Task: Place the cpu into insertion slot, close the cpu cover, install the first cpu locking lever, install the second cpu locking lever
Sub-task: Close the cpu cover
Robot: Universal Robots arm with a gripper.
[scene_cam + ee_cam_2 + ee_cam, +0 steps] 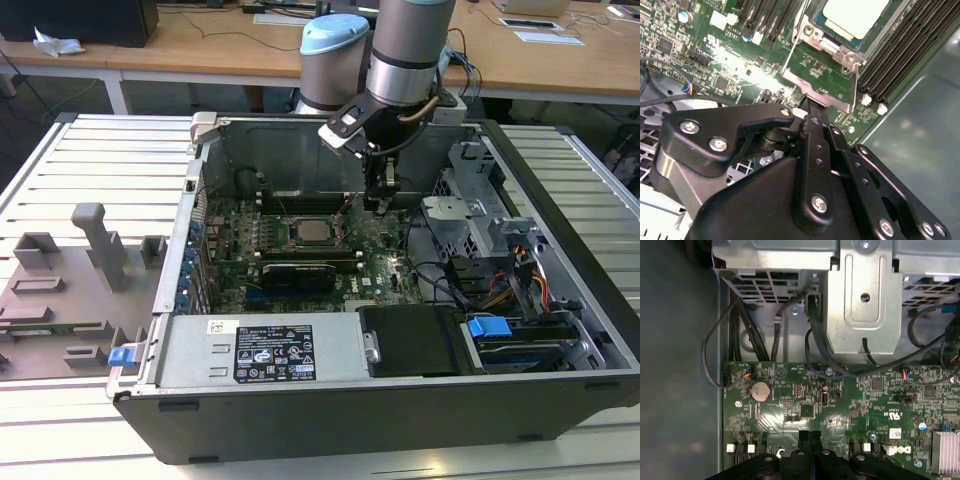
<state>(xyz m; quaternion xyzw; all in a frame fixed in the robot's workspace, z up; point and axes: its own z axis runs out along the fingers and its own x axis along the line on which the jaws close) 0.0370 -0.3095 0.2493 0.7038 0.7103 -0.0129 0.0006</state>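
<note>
1. Our gripper (379,200) hangs inside the case (300,150), and its fingers (803,436) are pressed together with nothing between them.
2. In the second wrist view its tip (808,105) sits just beside the slot (822,92), at the silver rim. We cannot tell whether it touches.
3. We see the cpu (312,230) lying flat in the slot near the middle of the board (385,240), pale top up, to the exterior view's left of the gripper.
4. The cover (816,31) stands open and leaves the cpu uncovered.
5. Thin wire levers (792,47) run along two sides of the slot. We cannot tell whether they are latched.
6. Long black memory slots (905,45) flank the slot.
7. Past the board's edge, a metal drive cage (862,300) stands with black cables (715,347) trailing beside it.
</note>
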